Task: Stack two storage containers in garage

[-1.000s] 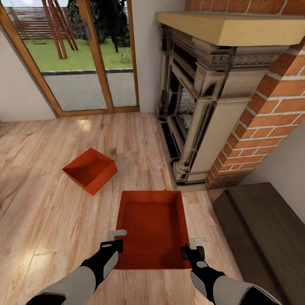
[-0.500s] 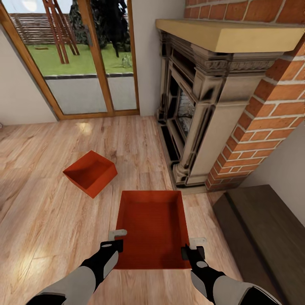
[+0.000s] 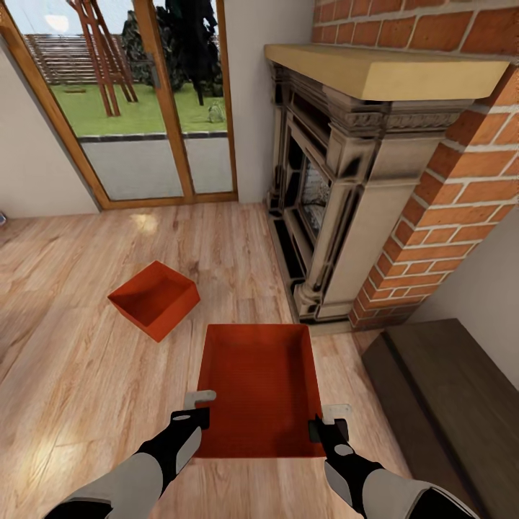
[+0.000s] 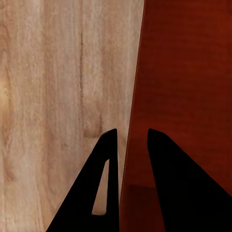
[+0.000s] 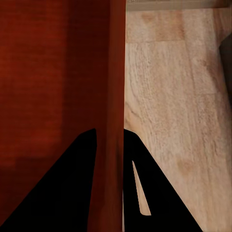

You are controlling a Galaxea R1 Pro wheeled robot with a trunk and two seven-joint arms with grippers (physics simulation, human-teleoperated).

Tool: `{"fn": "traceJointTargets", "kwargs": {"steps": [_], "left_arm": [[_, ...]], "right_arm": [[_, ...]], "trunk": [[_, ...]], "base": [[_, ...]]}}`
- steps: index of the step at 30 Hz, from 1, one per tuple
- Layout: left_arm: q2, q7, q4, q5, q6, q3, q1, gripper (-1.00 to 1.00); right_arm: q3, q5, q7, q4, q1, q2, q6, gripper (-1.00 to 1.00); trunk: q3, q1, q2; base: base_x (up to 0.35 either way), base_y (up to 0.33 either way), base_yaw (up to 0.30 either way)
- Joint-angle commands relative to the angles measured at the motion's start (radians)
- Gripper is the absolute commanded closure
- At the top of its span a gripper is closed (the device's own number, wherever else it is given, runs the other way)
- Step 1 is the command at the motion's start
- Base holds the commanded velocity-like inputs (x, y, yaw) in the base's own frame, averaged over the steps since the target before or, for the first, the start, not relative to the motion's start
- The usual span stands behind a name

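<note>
I hold one storage container [image 3: 259, 389] in front of me over the light wood-plank floor [image 3: 86, 389] of the living room, one arm on each long side. My left gripper [image 3: 200, 408] is clamped on the container's left wall near the corner closest to me, and my right gripper [image 3: 330, 421] is clamped on its right wall near the matching corner. In the left wrist view the thin orange-red wall [image 4: 133, 121] runs straight between my two dark fingers [image 4: 108, 159], one outside over the planks and one inside over the box's bottom. The right wrist view shows the same grip: the wall [image 5: 111, 96] sits pinched between my fingers [image 5: 87, 159], with the ribbed bottom on one side and wood floor on the other.

The second storage container [image 3: 154, 298] lies on the planks ahead and to my left, turned at an angle, well apart from the one I hold. Beyond it stands a glass door with an orange wood frame [image 3: 166, 108], with grass outside. To my right rises the red-brick fireplace [image 3: 346, 180] with its carved surround and pale mantel, and a long dark low bench [image 3: 447, 404] lies beside my right arm
</note>
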Motion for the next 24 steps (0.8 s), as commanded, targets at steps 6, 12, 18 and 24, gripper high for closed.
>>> {"fn": "traceJointTargets", "kwargs": {"steps": [6,12,18,24], "left_arm": [[-0.001,0.008,-0.004,-0.015,0.006,0.023,0.000,1.00],[-0.001,0.008,-0.004,-0.016,0.006,0.023,0.000,1.00],[-0.001,0.008,-0.004,-0.015,0.006,0.023,0.000,1.00],[-0.001,0.008,-0.004,-0.015,0.006,0.023,0.000,1.00]], "right_arm": [[-0.019,-0.005,-0.001,0.001,0.000,0.002,0.001,1.00],[-0.019,-0.005,-0.001,0.001,0.000,0.002,0.001,1.00],[-0.019,-0.005,-0.001,0.001,0.000,0.002,0.001,1.00],[-0.019,-0.005,-0.001,0.001,0.000,0.002,0.001,1.00]], "trunk": [[0.009,0.000,-0.001],[0.018,0.000,-0.001],[0.027,0.000,-0.001],[0.037,0.000,-0.001]], "base": [[0.000,0.000,0.000],[0.000,0.000,0.000],[0.000,0.000,0.000],[0.000,0.000,0.000]]}}
